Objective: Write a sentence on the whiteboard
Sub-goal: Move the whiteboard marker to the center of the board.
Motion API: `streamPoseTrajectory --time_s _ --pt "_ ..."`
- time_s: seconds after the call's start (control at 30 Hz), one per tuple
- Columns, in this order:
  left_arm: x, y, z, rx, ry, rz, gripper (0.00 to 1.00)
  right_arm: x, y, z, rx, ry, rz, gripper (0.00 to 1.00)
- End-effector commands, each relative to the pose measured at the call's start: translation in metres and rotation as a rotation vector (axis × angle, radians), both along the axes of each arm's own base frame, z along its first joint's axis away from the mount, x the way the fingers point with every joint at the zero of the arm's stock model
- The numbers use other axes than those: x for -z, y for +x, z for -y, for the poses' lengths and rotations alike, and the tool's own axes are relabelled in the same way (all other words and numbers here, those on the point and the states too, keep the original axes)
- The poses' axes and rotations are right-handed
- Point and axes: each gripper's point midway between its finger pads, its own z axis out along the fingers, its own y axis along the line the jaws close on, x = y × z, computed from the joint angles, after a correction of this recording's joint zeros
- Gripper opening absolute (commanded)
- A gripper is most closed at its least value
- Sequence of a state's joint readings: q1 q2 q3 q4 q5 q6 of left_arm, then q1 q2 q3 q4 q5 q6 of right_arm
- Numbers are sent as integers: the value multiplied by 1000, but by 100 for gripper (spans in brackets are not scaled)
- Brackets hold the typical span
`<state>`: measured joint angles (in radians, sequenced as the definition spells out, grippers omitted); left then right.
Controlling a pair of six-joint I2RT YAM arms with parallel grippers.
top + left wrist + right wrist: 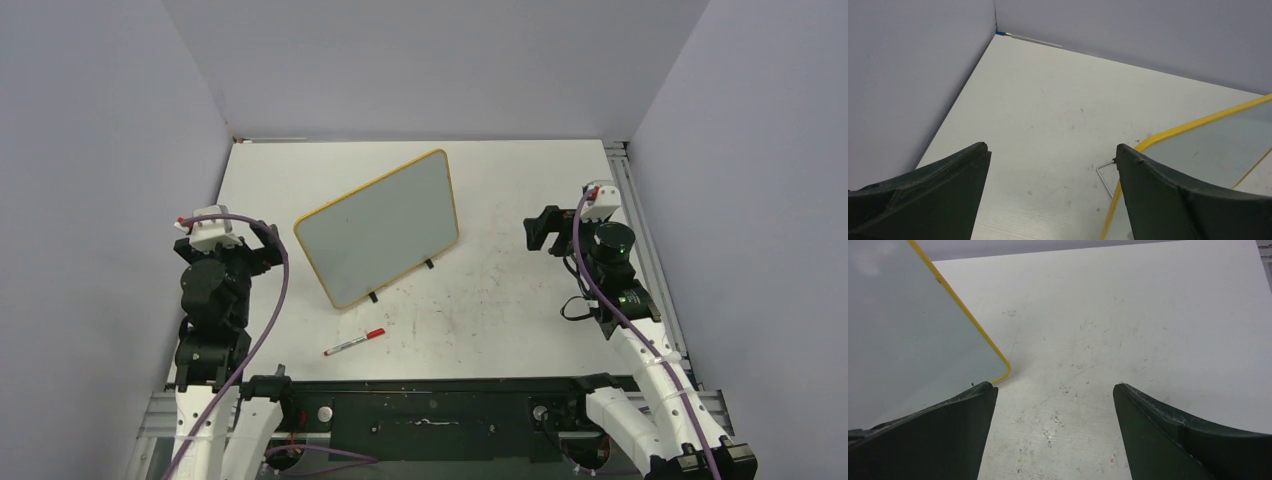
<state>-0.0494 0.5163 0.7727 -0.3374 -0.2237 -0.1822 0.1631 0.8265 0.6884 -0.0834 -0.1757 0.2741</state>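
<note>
The whiteboard (380,228) stands tilted on two small black feet at the table's middle, yellow-framed, its pale face blank; no sentence shows on it. A red-capped marker (354,342) lies flat on the table in front of the board, nearer the arms. My left gripper (262,245) hovers open just left of the board, whose yellow corner (1208,145) shows past the right finger. My right gripper (540,230) hangs open to the board's right, with the board's edge (903,330) at the left of its view. Both grippers (1052,147) (1054,386) are empty.
Grey walls enclose the white table (500,290) on three sides. A thin wire stand (1104,172) juts from the board's back. A white pen with a blue cap (1028,38) lies against the far wall in the left corner. A metal rail (640,230) runs along the right edge.
</note>
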Motion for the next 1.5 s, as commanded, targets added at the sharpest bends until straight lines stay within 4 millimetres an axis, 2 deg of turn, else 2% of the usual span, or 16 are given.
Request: streamPoseTrajectory --time_s 0.0,0.23,0.33,0.47,0.53,0.57,0.63,0.7,0.87,0.93,1.03,1.13,1.23,1.47 --pt "-19 4 -1 -11 -22 56 96 -25 2 -7 -46 6 68 90" --pt "-18 4 -2 -17 -28 53 96 -24 0 -28 -120 -18 72 90" --pt "-17 5 -2 -16 -29 50 96 -25 -4 -43 -159 -42 75 90" --pt "-15 5 -1 -11 -24 49 96 -24 -13 -78 -294 -52 75 90" --pt "-17 6 2 9 -28 58 96 -19 -20 -104 -398 -36 65 90" --pt "-16 6 5 21 -28 62 96 -9 -26 -125 -474 -35 36 90" --pt "-13 6 5 25 -18 52 96 -3 -37 -160 -566 -62 33 91" --pt "-9 6 3 20 -10 34 96 7 -59 -205 -678 -109 21 93" --pt "-4 7 2 11 -9 19 96 38 -102 -292 -919 -140 -32 100" --pt "-3 7 0 3 -8 14 96 54 -119 -321 -998 -196 -54 93" --pt "-1 7 -3 -17 -9 7 96 81 -137 -354 -1088 -285 -90 84" --pt "1 7 -5 -27 -8 4 96 102 -148 -374 -1138 -361 -102 77" --pt "1 7 -6 -33 -9 4 96 112 -157 -389 -1172 -386 -104 74" --pt "1 7 -7 -38 -9 0 96 156 -165 -403 -1185 -542 -136 69"
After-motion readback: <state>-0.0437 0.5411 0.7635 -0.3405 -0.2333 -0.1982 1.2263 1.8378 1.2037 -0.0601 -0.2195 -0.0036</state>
